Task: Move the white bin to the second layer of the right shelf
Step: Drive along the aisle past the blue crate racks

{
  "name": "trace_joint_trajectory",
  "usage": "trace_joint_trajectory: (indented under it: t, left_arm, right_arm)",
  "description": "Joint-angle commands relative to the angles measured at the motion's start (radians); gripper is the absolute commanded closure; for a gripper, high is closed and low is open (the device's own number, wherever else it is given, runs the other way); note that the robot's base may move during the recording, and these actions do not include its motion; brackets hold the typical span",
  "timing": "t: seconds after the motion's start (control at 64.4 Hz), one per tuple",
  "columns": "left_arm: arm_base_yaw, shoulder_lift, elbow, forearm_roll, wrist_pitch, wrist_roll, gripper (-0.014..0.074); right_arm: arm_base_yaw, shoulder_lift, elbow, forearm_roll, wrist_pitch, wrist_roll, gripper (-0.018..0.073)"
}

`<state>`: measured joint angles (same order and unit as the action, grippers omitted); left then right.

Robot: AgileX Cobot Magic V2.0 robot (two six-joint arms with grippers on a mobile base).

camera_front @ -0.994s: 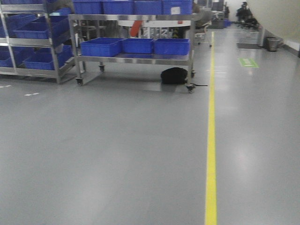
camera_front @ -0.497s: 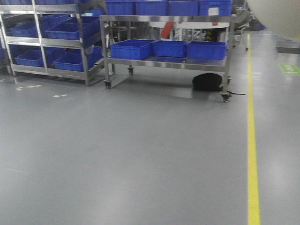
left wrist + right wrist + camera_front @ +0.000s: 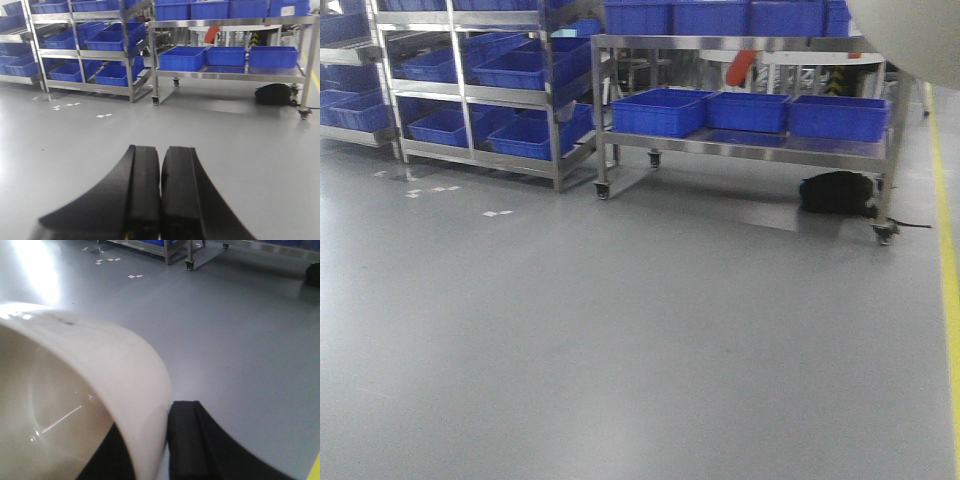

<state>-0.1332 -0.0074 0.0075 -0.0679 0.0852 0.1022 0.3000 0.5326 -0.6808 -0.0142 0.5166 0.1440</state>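
A rack (image 3: pixel 470 92) stands left of a wheeled cart (image 3: pixel 750 147) carrying crates (image 3: pixel 660 112); a bag (image 3: pixel 837 192) lies on the floor (image 3: pixel 620 330) under the cart's right end.

The left gripper (image 3: pixel 161 150), bottom centre of the left wrist view, has two matte black fingers (image 3: pixel 142 190), flat inside, outer edges flaring toward the base. The right gripper (image 3: pixel 150 437), low in its wrist view, shows similar black fingers (image 3: pixel 189 440).
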Motion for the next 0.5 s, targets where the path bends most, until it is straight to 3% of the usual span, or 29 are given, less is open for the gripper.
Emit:
trace_joint_trajectory:
  t: [0.0,0.481]
  left_arm:
    - [-0.003,-0.014,0.037,-0.006,-0.085,-0.003,0.0512]
    - [-0.003,-0.014,0.037,-0.006,-0.085,-0.003,0.0512]
  right_arm:
    - [-0.005,0.003,-0.032,-0.003,-0.107,-0.003,0.051]
    - [-0.005,0.003,-0.032,-0.003,-0.107,-0.003,0.051]
